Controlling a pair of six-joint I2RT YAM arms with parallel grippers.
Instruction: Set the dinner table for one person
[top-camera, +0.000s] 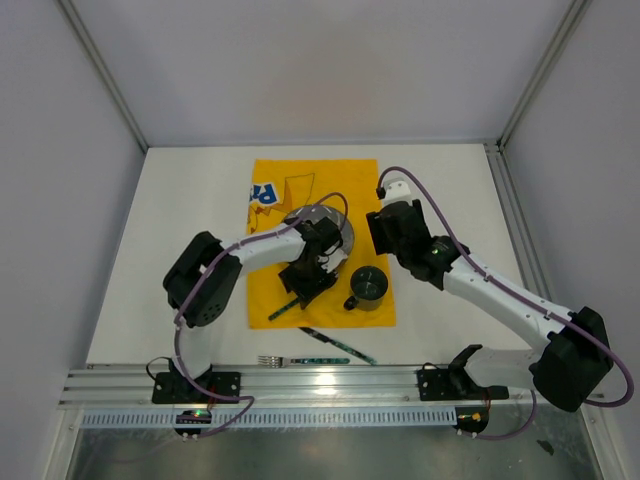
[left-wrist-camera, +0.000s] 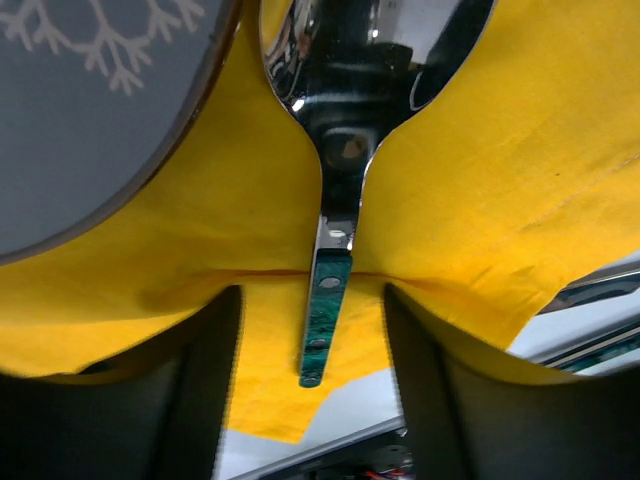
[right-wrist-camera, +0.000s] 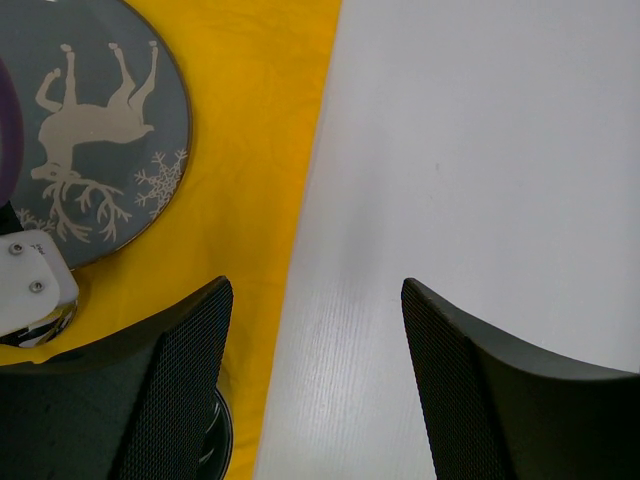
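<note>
Top view: the only writing I can find is a blue patch with big white letters (top-camera: 264, 194) at the far-left corner of the yellow printed cloth (top-camera: 372, 312); it sits sideways and I can't read it. The cloth lies in the middle of the flat white dinner table (top-camera: 180, 200). On the cloth are a grey round plate (top-camera: 312, 213), half covered by the left arm, and a black mug (top-camera: 368, 287) near the near-right corner. The left gripper (top-camera: 305, 282) is over a green-handled metal spoon (top-camera: 282, 311) at the cloth's near-left part. Off the cloth's near edge lie a steel fork (top-camera: 268, 360) and a green-handled knife (top-camera: 338, 347). The right gripper (top-camera: 385, 228) hangs at the cloth's right edge.

Left wrist: the jaws are spread, the spoon (left-wrist-camera: 326, 300) flat on the cloth between them, touching neither finger. The plate (left-wrist-camera: 80, 140), with a snowflake print, is cut off at top left.

Right wrist: the right gripper (right-wrist-camera: 315, 290) is released, grasping nothing, straddling the cloth's edge and bare table (right-wrist-camera: 480, 150). The plate (right-wrist-camera: 110, 130) shows a reindeer print.
</note>
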